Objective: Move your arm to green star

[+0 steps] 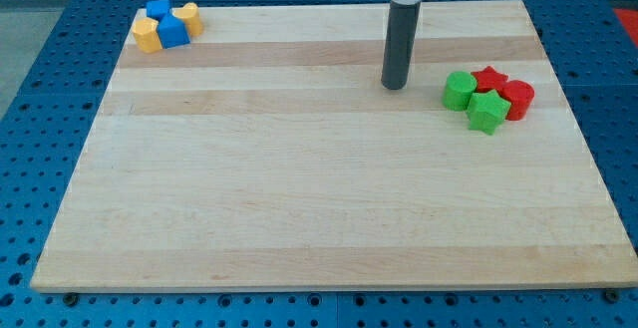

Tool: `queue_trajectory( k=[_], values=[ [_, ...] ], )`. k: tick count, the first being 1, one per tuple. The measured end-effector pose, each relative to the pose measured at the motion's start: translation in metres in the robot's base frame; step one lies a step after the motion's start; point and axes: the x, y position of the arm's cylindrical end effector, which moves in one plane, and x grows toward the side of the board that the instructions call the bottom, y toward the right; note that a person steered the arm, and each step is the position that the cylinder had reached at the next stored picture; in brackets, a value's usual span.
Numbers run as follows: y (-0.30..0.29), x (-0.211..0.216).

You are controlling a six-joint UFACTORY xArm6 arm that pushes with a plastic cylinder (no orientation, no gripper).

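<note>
Green star (486, 111) sits near the desk's right edge, toward the top-right corner, in a tight cluster: green cylinder-like block (459, 90) touching it on the upper left, red star (489, 78) above it, red round block (518, 99) to its right.

My tip (395, 86) is down on the desk (299, 198), left of that cluster and slightly higher in view. So the star lies right and a little toward the bottom edge from the tip, near but clearly apart. The green cylinder stands partly in that line, so I judge a path dipping toward the bottom edge first would reach the star cleanly.

Rod stands upright, arm entering from the top edge. No gripper on this rig, so no open/closed state to report.

Yellow and blue blocks (166, 25) huddle at the top-left corner, well apart and irrelevant.
</note>
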Motion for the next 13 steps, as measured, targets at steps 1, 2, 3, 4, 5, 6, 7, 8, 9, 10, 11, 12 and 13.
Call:
queue_trajectory(
  k=[1, 2, 3, 4, 5, 6, 7, 8, 9, 10, 11, 12, 13],
  values=[
    [-0.009, -0.033],
    [-0.010, -0.038],
    [-0.022, -0.009],
    [-0.024, 0.005],
    [-0.024, 0.010],
    [-0.024, 0.054],
    [-0.024, 0.072],
    [-0.024, 0.070],
    [-0.023, 0.070],
    [-0.018, 0.071],
    [-0.008, 0.071],
    [0.006, 0.071],
    [0.020, 0.071]
  ],
)
